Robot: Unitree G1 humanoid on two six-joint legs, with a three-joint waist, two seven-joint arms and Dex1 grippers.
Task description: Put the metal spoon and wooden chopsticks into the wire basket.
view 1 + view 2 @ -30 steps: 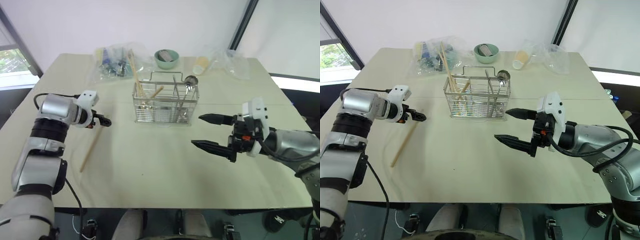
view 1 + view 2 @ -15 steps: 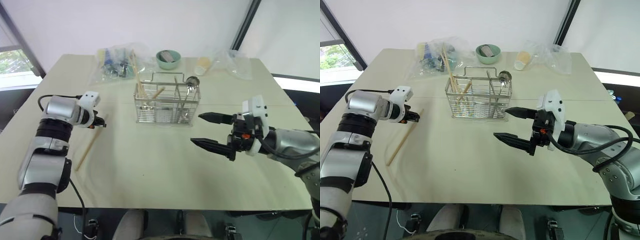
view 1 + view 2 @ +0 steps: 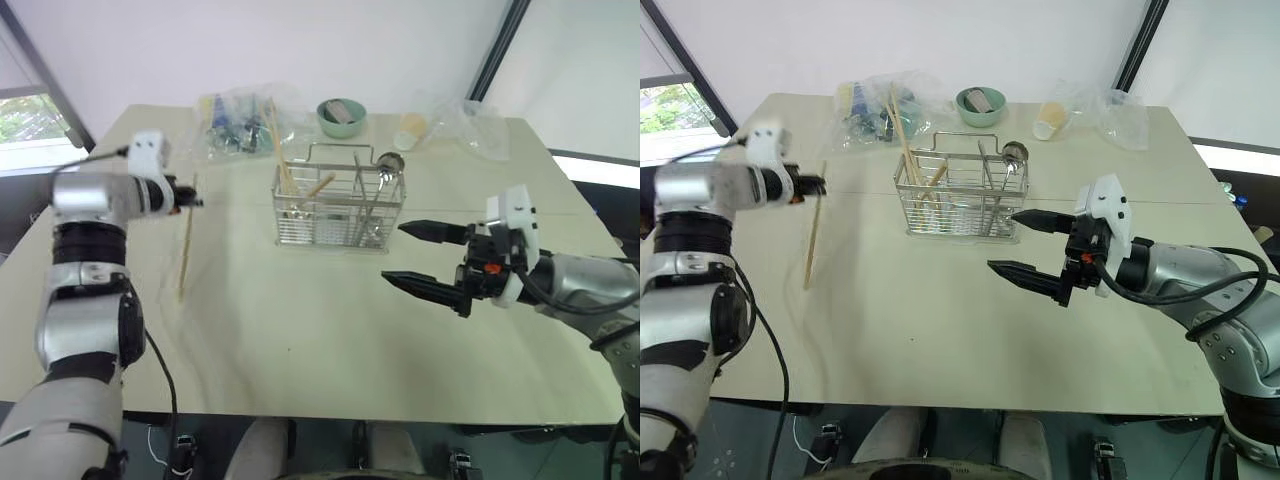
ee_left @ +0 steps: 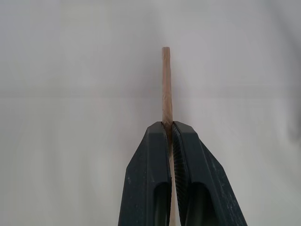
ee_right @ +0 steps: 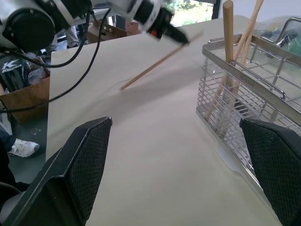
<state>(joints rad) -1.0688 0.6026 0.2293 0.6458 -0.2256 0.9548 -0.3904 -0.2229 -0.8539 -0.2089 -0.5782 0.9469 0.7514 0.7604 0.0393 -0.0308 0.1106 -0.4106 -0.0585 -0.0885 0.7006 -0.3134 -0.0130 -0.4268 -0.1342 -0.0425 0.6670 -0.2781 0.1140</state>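
One wire basket (image 3: 338, 205); one metal spoon (image 3: 386, 164); four wooden chopsticks (image 3: 186, 240), perhaps; one green bowl (image 3: 341, 116).

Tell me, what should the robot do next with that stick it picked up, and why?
Probably swing it toward the wire basket. The left claw is shut on one wooden chopstick, which hangs down with its low end near the table, well off to the basket's side.

The beige table (image 3: 300, 330) bears the wire basket (image 3: 338, 210).
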